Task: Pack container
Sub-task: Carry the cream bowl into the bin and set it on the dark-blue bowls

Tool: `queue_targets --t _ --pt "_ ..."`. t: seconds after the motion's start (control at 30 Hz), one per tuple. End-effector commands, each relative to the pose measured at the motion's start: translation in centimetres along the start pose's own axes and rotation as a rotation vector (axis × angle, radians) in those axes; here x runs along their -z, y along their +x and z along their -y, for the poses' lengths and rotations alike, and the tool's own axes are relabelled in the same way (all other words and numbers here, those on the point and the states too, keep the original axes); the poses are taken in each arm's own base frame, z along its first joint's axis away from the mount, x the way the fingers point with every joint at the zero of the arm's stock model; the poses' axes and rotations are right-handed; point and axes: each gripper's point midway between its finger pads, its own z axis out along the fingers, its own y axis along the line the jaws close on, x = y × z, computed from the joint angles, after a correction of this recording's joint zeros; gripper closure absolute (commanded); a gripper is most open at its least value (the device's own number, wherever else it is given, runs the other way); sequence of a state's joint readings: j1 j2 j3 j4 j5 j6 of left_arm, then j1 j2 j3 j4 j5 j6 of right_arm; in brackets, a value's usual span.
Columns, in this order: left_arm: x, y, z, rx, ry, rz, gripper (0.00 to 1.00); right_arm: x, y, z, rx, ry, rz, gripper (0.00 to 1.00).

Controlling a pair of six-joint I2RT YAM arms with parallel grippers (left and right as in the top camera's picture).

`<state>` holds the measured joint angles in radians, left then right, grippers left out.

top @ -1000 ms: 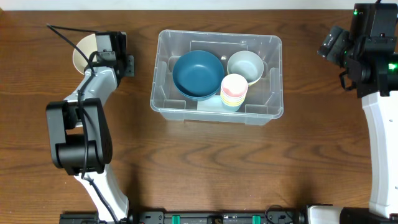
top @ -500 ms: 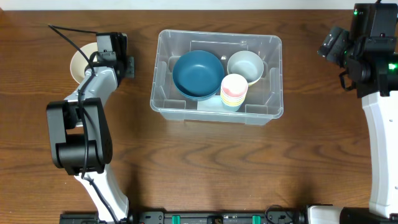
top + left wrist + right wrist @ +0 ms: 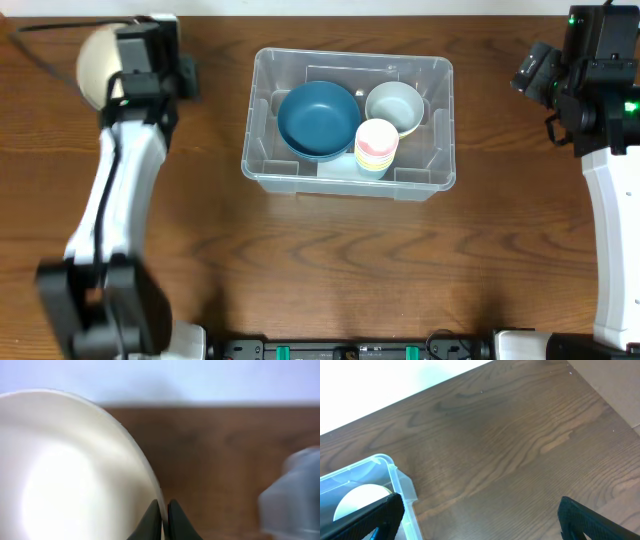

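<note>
Change vs a second ago: the left claw has shut on the rim of the cream bowl. Wrist view shows both fingers pinched together across the rim edge, so it grips the bowl and is not just touching it. The left arm has also stretched out and the bowl now looks bigger and further from the container than before (likely lifted off the worktop, though overhead alone can't confirm the height).

Container hasn't moved: mid-worktop, between the two arms, upright, open top. Inside it:
- blue bowl at the container's left half
- pale bowl at its far right corner
- cup stack just in front of the pale bowl, touching or nearly touching the blue bowl

The cream bowl is outside, well left of the container and level with its far edge.

The right claw has not changed. Its jaws are spread wide with nothing between them, parked right of the container.

For the task: the grasp looks done and the step in hand is carry-to-container. The remaining job is to bring the bowl rightward over the container rim and set it down, probably nested in the blue bowl since free floor is scarce. The rim pinch is thin, so the bowl may swing or slip.
</note>
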<state>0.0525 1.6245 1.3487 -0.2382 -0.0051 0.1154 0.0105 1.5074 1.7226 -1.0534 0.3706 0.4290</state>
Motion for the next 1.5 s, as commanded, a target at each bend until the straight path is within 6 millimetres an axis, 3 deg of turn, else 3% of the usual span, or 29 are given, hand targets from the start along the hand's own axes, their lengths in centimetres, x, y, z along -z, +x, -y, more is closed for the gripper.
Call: queue_targets --t 0.0,0.1,0.23,0.47,0.6,0.73,1.0,1.2,1.47 --pt "4.4 -3.3 2.8 -0.007 0.090 0.103 0.94 0.0 -0.3 0.2 -0.016 0.007 0.007 0.01" --pt "7.2 -4.7 7.0 -0.044 0.224 0.158 0.94 0.0 -0.3 0.2 -0.016 0.007 0.007 0.01" --pt "9.4 -4.8 12.4 -0.103 0.342 0.179 0.94 0.0 -0.3 0.2 -0.016 0.007 0.007 0.01" --pt "11.7 -1.7 21.7 -0.260 0.523 0.134 0.94 0.0 -0.3 0.2 -0.016 0.007 0.007 0.01" --pt "11.7 0.7 25.3 -0.343 0.584 0.090 0.94 0.0 -0.3 0.2 -0.016 0.007 0.007 0.01" --pt "10.1 3.3 27.0 -0.377 0.602 0.016 0.94 0.0 -0.3 0.2 -0.016 0.007 0.007 0.01" --pt "6.1 7.8 28.3 -0.410 0.593 -0.118 0.94 0.0 -0.3 0.2 -0.016 0.007 0.007 0.01" --pt "4.7 9.4 28.6 -0.419 0.589 -0.164 0.94 0.0 -0.3 0.2 -0.016 0.007 0.007 0.01" --pt "4.6 10.6 29.6 -0.439 0.603 -0.186 0.94 0.0 -0.3 0.2 -0.016 0.007 0.007 0.01"
